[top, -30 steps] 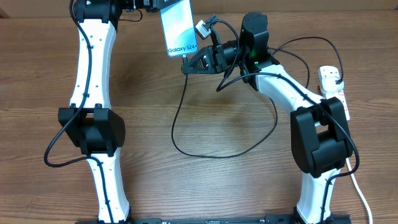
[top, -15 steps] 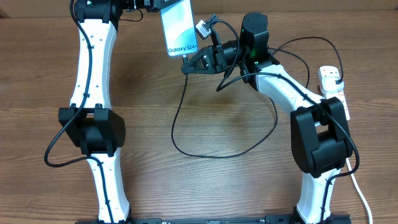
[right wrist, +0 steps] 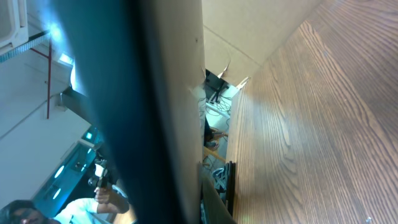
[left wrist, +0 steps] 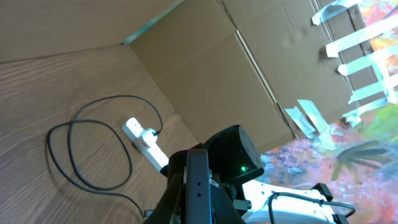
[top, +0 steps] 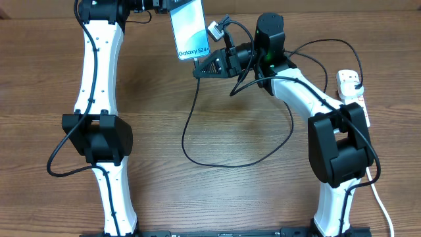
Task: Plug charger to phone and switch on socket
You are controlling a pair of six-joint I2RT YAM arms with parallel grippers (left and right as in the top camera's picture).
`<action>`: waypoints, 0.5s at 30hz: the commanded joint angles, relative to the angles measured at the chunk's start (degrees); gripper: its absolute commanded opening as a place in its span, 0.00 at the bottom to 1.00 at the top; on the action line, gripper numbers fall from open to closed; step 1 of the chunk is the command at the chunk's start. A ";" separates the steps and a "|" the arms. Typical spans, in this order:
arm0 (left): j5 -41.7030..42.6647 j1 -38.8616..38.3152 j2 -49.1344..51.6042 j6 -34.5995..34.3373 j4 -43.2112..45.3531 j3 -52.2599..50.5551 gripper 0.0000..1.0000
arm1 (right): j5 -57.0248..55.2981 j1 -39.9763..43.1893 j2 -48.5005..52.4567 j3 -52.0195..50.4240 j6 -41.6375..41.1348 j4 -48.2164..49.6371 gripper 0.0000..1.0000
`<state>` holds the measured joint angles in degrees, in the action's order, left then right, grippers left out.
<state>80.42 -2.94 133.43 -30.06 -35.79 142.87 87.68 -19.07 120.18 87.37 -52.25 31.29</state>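
1. Nothing moves over the last second. The left gripper [top: 172, 6] stays clamped on the phone [top: 189, 29], held up at the far side. The right gripper [top: 199, 69] stays closed, apparently on the charger [top: 183, 135] tip just below the phone. I judge the plugging unfinished.
2. The left wrist view shows the phone edge-on and the cable reaching the socket [left wrist: 144, 143]. The right wrist view is partly blur.
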 commanded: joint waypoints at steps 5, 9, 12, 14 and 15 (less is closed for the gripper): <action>10.14 -3.69 0.39 -0.13 -2.80 -0.44 0.04 | -11.96 7.28 -2.32 2.27 0.15 1.16 0.04; 10.12 -3.67 0.39 -0.15 -2.78 -0.44 0.04 | -11.63 7.69 -2.29 2.27 0.17 1.18 0.04; 10.12 -3.69 0.39 -0.17 -2.75 -0.44 0.04 | -10.80 7.67 -2.32 2.27 0.17 1.16 0.04; 10.05 -3.65 0.39 -0.17 -2.56 -0.44 0.04 | -10.03 7.67 -2.29 2.27 0.20 1.16 0.04; 10.01 -3.52 0.39 -0.42 -2.19 -0.44 0.04 | -9.75 7.58 -2.32 2.27 0.24 1.16 0.04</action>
<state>86.80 -6.83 133.53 -29.82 -38.59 142.52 79.00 -10.20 120.14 87.96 -52.27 32.08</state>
